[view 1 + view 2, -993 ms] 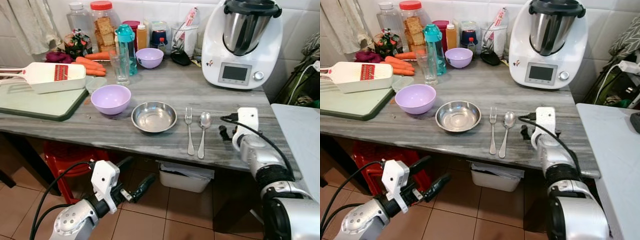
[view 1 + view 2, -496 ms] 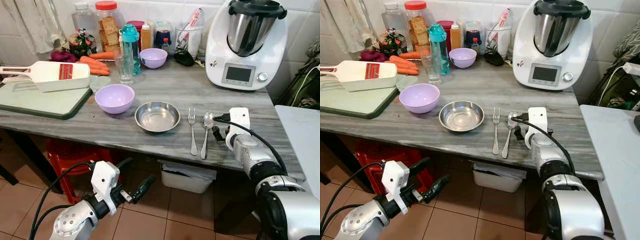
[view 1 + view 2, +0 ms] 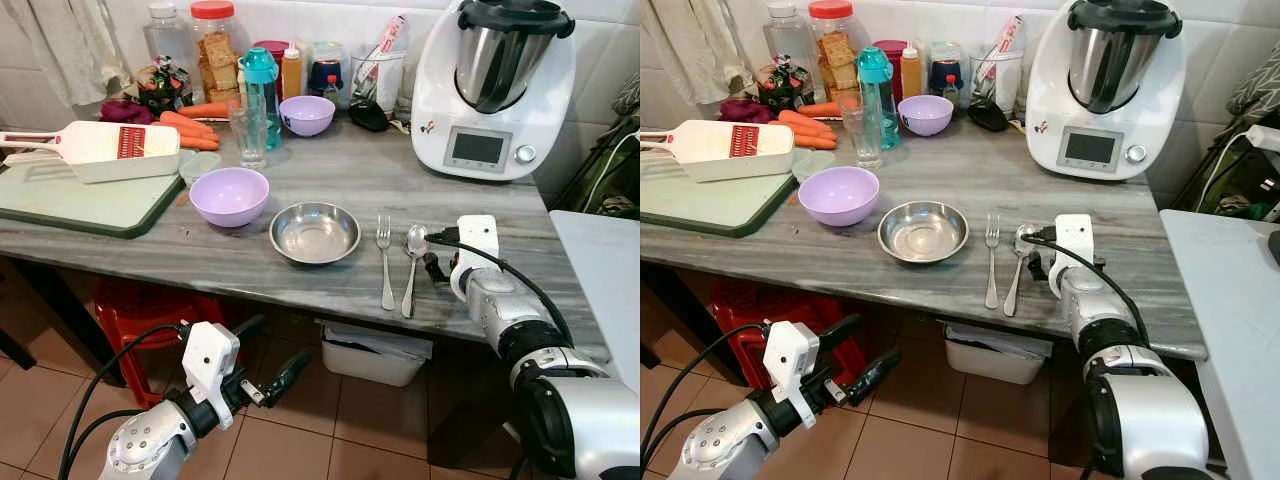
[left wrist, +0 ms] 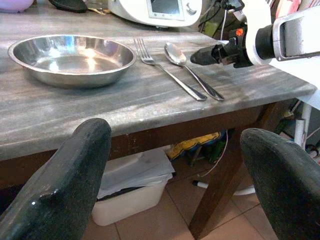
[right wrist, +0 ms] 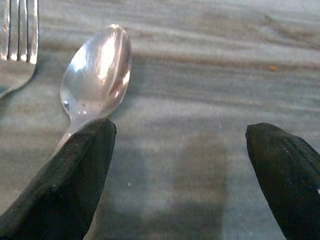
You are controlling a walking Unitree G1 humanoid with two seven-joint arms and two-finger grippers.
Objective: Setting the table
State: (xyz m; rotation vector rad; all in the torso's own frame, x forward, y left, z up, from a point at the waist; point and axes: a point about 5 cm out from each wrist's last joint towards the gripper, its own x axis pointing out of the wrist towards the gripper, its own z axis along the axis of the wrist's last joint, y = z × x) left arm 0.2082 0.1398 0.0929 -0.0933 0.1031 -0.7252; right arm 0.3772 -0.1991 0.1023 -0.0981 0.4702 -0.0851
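On the grey wood-grain counter point(image 3: 330, 175), a place setting sits near the front edge: a shallow round stainless-steel bowl point(image 3: 315, 232), a slim silver fork point(image 3: 385, 262) just beside it, and a polished silver spoon point(image 3: 411, 265) just beside the fork.

Over the last second the right gripper point(image 5: 185, 175) has edged a little closer to the spoon, and it now rests low beside the spoon's bowl. Its two black fingers point(image 5: 70, 185) stand wide apart with nothing between them; one fingertip overlaps the neck of the spoon, though I cannot tell whether it touches. The spoon itself has not shifted. That suggests the cutlery is already laid, and the gripper is about to take hold of the spoon.

Fork and spoon both lie with their long axes running from the front edge toward the back wall, tines and bowl pointing away from the robot, handles reaching to the front edge. The spoon leans slightly, so its handle end closes toward the fork's.

The left gripper point(image 3: 262, 372) hangs idle below the counter's front edge, fingers spread and holding nothing.
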